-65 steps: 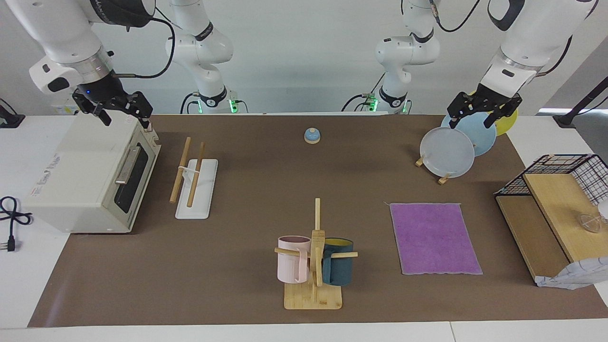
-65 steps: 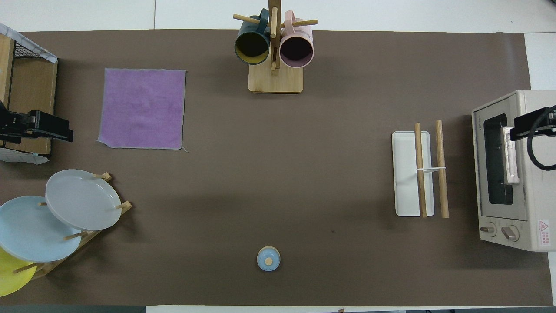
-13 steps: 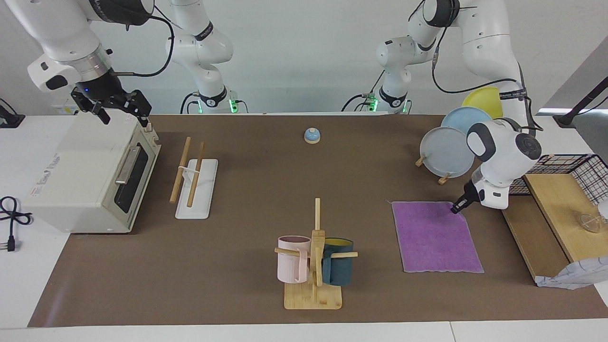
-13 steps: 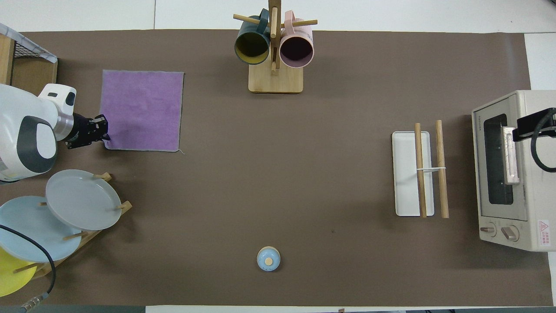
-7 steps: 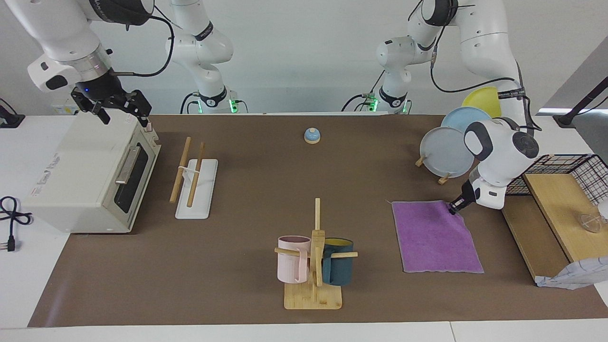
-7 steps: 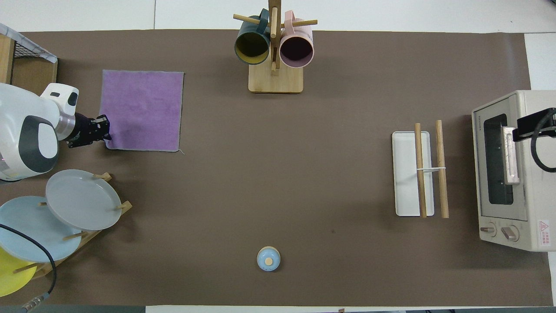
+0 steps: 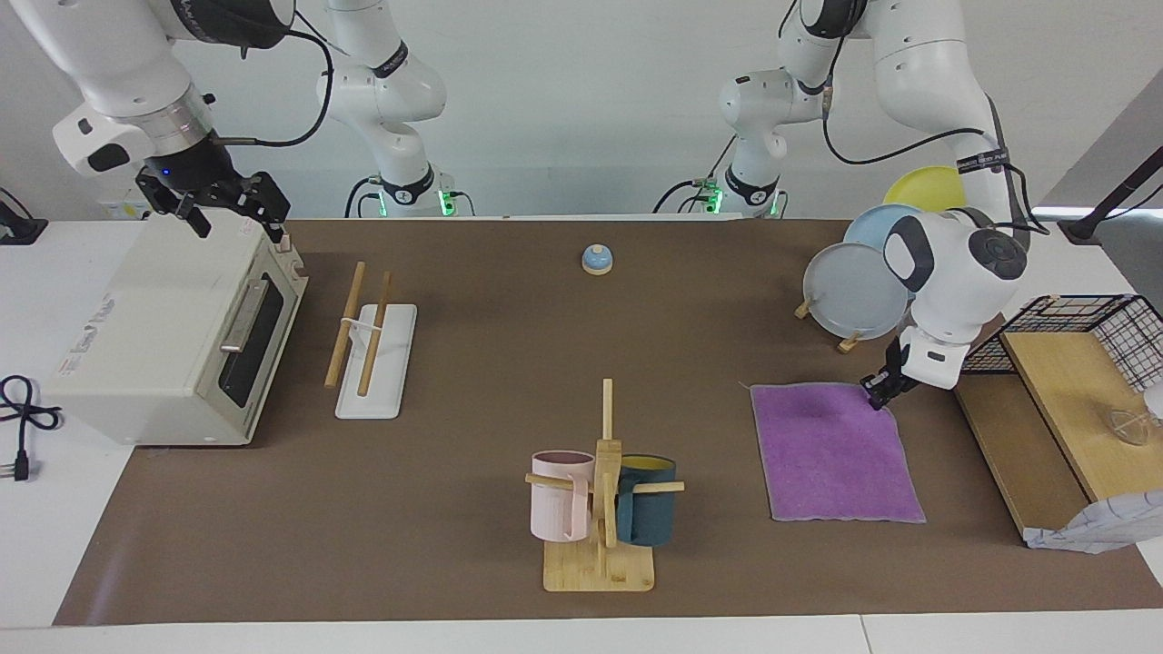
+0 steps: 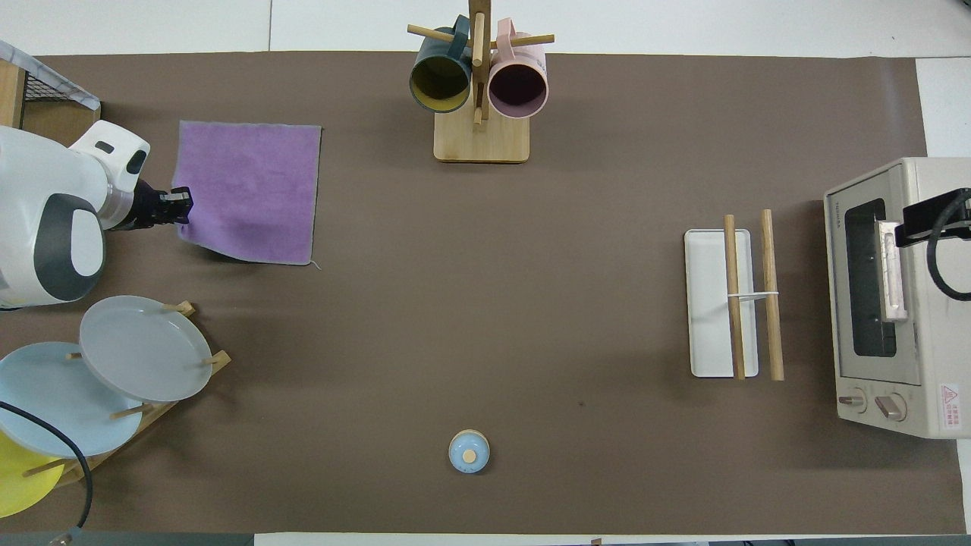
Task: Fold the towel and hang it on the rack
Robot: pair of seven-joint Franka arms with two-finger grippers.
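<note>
The left pincer [image 7: 878,397] pinches what looks like the purple towel's [image 7: 831,454] corner nearest the plates [image 7: 854,291].

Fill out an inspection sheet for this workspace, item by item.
Surface: brown mat over a white table.
Job's things: purple towel lies flat except one lifted corner; rack stands in front of the toaster oven, nothing hung on it.
Clutter: mug tree with two mugs, plate stand with three plates, bell, wire basket on a wooden shelf.
Grippers: left tool shut on the towel's corner; right tool open, waiting over the oven.
Cables: black cord beside the oven; arm cables hang clear.
Surroundings: plain white wall, nothing else seen.
</note>
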